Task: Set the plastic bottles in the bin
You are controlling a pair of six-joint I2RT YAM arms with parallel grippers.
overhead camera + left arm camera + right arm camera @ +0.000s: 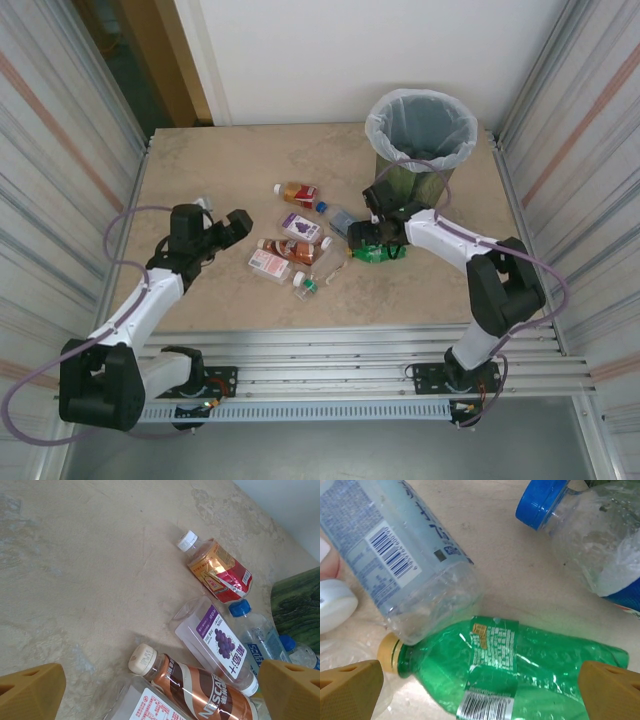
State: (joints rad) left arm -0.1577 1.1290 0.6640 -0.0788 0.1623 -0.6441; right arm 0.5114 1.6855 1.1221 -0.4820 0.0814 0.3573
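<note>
Bottle (520,670) below open right gripper (480,690)

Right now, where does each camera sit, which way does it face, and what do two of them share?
Top: above and behind, looking down on table, bottles and bin; both arms show.
Left wrist: low, facing over lying bottles toward the bin; left hand's fingertips at bottom corners.
Right wrist: close over the green bottle; right hand's fingertips at bottom corners.
Shared: green bottle, in top and right wrist.

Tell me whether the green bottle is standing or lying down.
Lying down. The green bottle rests on its side on the table, dented, its cap pointing sideways.
</note>
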